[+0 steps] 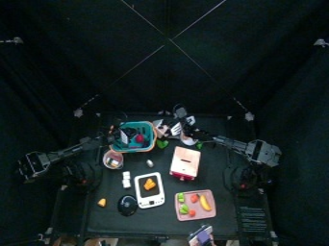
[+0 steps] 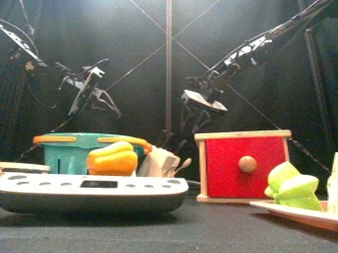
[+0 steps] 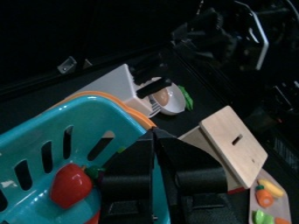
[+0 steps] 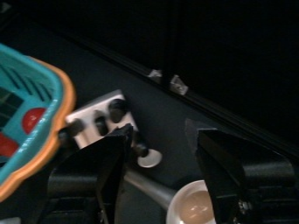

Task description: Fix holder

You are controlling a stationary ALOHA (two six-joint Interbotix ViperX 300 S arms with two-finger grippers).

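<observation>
Top view shows the teal-green latticed plastic holder [image 1: 135, 136] at the bench's [image 1: 110, 183] back left. The left gripper [image 3: 158, 166] hangs part open above it; the right gripper [image 4: 158, 166] hovers nearby, fingers spread, holding nothing.

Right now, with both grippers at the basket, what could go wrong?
1. The left gripper hangs part open above the basket; a knock could spill the red fruit inside.
2. The right gripper hangs open over the white cup and utensil block and might knock them.
</observation>
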